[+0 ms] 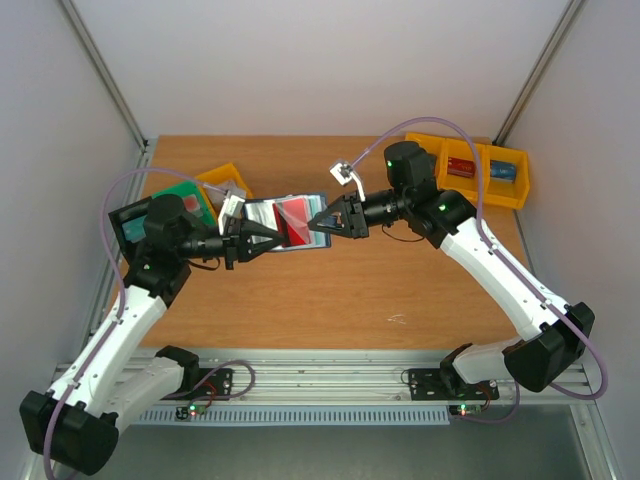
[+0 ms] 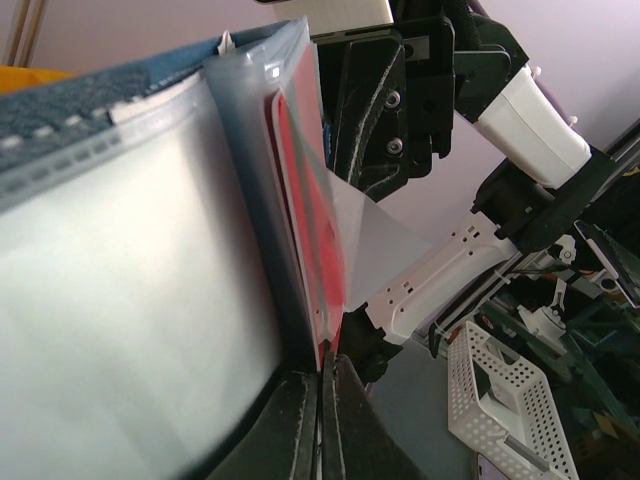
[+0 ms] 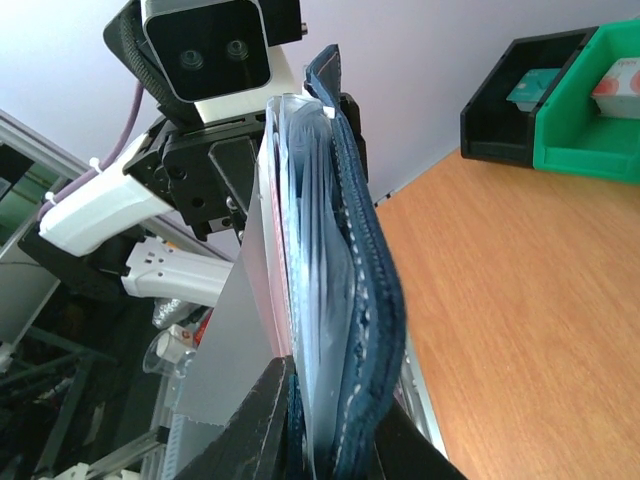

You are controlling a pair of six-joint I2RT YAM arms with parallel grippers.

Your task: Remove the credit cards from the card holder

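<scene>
Extracting, judged | left end effector (image 1: 267, 238) clamps red plastic card (image 2: 305, 210) | right end effector (image 1: 321, 224) clamps navy fabric bifold holder (image 3: 372, 295) | next, likely: pull apart

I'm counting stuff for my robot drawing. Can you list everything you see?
card holder: one, navy, held up between both tools
red card: one, red, in its clear sleeve
yellow bins: three, yellow, one back left, two back right
green bin: one, green, back left
black bin: one, black, beside the green bin
table: one, brown, underneath
left tool: one, black, shut on red card
right tool: one, black, shut on card holder
</scene>
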